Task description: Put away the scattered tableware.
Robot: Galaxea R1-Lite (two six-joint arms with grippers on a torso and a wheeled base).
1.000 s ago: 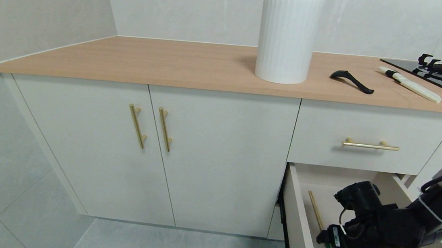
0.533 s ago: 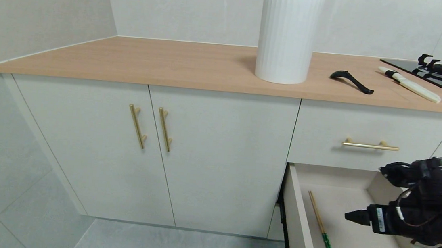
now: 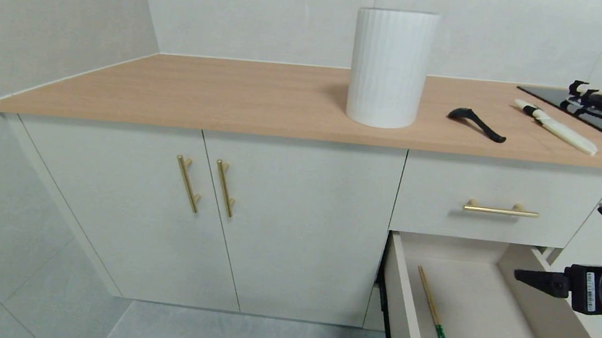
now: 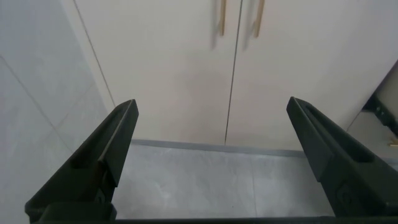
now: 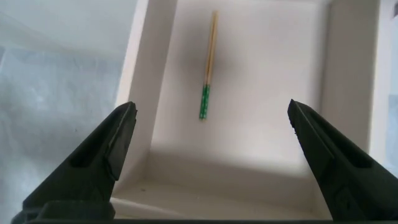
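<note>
1 chopstick (image 3: 433, 313) in open drawer (image 3: 401, 300) | 1 black utensil (image 3: 476, 122), 1 knife (image 3: 556, 127) on counter (image 3: 203, 90) | left claw (image 4: 211, 102), right claw (image 5: 211, 104): both released

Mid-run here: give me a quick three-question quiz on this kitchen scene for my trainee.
1. True or false: the green-ended wooden chopsticks lie inside the open white drawer.
2. Which lies nearest the tall white ribbed cylinder on the wooden countertop? A) black curved utensil B) cream knife C) gas burner
3. Fill in: the right gripper has its jaws ____.
Key: 1 true; 2 A; 3 open.
</note>
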